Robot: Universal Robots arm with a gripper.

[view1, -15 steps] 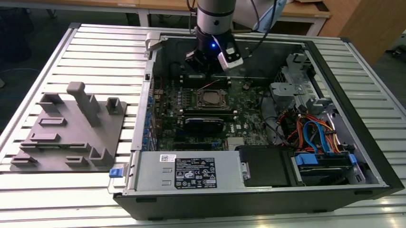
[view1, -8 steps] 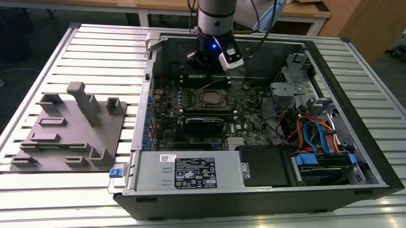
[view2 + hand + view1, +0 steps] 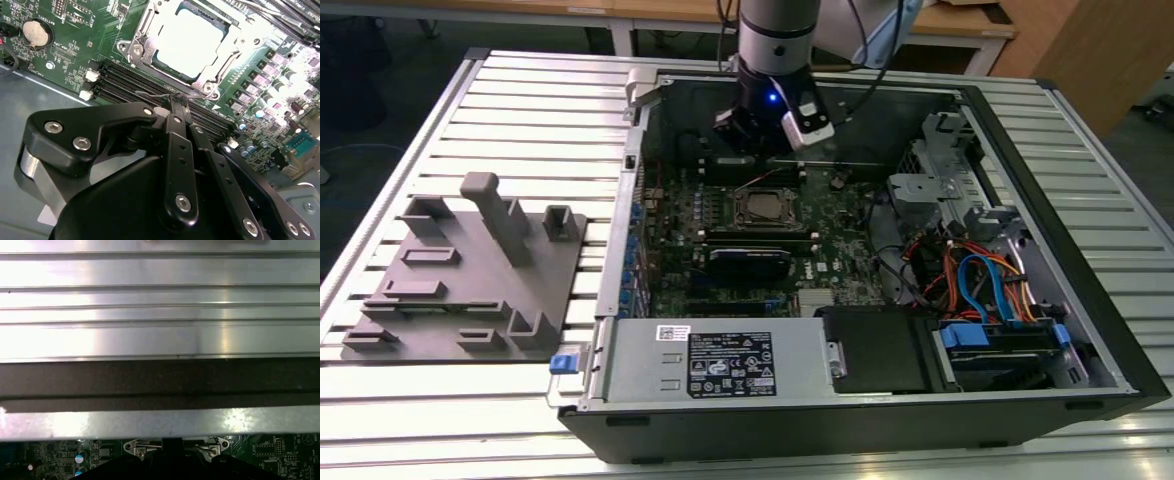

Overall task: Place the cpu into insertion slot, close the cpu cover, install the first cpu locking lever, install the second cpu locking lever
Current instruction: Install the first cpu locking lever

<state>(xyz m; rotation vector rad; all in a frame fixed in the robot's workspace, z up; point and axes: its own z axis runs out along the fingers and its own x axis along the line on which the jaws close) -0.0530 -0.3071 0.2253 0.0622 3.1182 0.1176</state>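
While its own linkage hides the tips, the tool looks clenched beside the cpu.

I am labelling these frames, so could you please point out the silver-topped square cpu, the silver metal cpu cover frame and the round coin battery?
silver-topped square cpu (image 3: pixel 192 41), second wrist view, middle of its top.
silver metal cpu cover frame (image 3: pixel 145 31), second wrist view, one side bar.
round silver coin battery (image 3: pixel 35 31), second wrist view, its face.

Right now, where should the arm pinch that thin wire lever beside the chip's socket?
Probably the wire lever at its free end, which stands clear of the cpu cover beside the memory slots. Come from above, pinching across the wire; the rest seems to hug the cover, leaving little room. The gripper sits by that end.
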